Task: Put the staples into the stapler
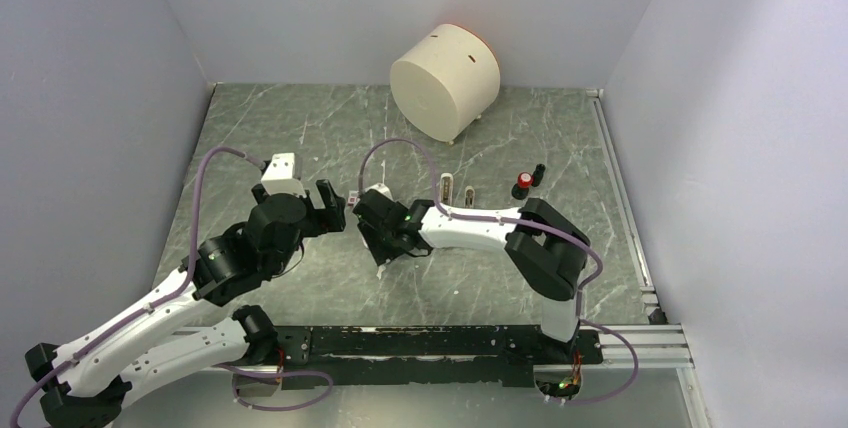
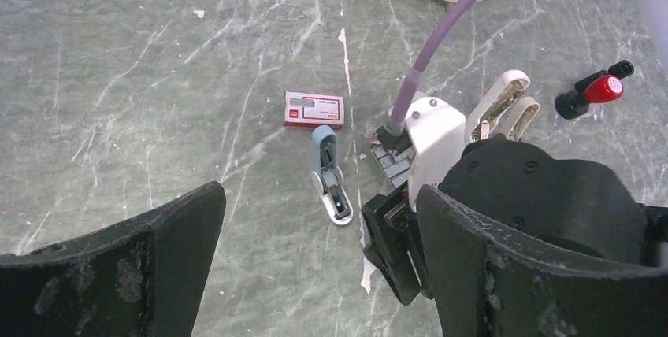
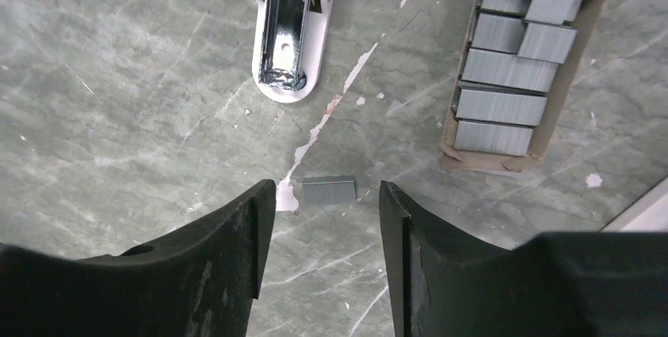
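Observation:
In the right wrist view a loose dark-grey staple strip (image 3: 328,190) lies flat on the table. My right gripper (image 3: 327,223) is open and empty, its fingertips just short of the strip on either side. Beyond it, the stapler (image 3: 290,30) lies open with its metal channel showing. A cardboard tray (image 3: 455,101) at the right holds several more staples (image 3: 508,69). In the left wrist view the stapler (image 2: 329,181) has a blue-grey top. My left gripper (image 2: 319,274) is open and empty, held above the table near the right gripper (image 1: 383,246).
A small red-and-white box (image 2: 314,109) lies just beyond the stapler. Two white clip-like tools (image 2: 504,105) and a red-and-black object (image 2: 596,91) lie to the right. A large white cylinder (image 1: 445,81) stands at the back. Grey walls close in both sides.

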Tool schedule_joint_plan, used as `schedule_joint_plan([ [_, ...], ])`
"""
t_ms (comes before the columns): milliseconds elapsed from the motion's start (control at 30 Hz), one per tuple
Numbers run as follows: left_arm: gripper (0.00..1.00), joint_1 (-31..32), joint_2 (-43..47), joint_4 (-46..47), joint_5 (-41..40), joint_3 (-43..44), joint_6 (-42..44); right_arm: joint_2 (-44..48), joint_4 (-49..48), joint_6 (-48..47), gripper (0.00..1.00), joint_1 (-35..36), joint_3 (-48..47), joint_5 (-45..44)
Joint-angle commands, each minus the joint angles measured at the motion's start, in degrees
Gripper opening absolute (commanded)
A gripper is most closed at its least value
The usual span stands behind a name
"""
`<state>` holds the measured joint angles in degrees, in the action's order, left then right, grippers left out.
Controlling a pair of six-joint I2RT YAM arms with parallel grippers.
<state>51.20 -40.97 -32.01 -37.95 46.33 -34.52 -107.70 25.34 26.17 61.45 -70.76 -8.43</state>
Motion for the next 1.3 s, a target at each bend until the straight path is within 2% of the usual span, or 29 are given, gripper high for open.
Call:
schedule_joint_plan([
  [0,0.96,-0.36,0.81,0.07,-1.6,0.55,-0.55,2.79,-0.8,4.12,0.56,0.25,-0.09,-3.83],
  [267,0.95,-0.31,1.95,-0.52,-2.37,0.22,-1.6,-0.8,2.16,15.77,0.47,1.42,-0.97,-8.6],
  [600,0.95,-0.37,2.37,-0.62,-2.21,-0.01,-1.83,-2.16,2.4,20.98,0.49,2.27,-1.63,-13.03],
  [867,0.95,-0.33,2.91,-0.25,-2.3,-0.18,-1.71,-3.41,5.25,22.85,0.49,2.37,-2.33,-14.65],
  [1267,0.95,-0.31,1.81,0.36,-1.56,-0.18,-1.48,-1.15,8.97,21.46,0.48,2.45,1.06,-8.62],
])
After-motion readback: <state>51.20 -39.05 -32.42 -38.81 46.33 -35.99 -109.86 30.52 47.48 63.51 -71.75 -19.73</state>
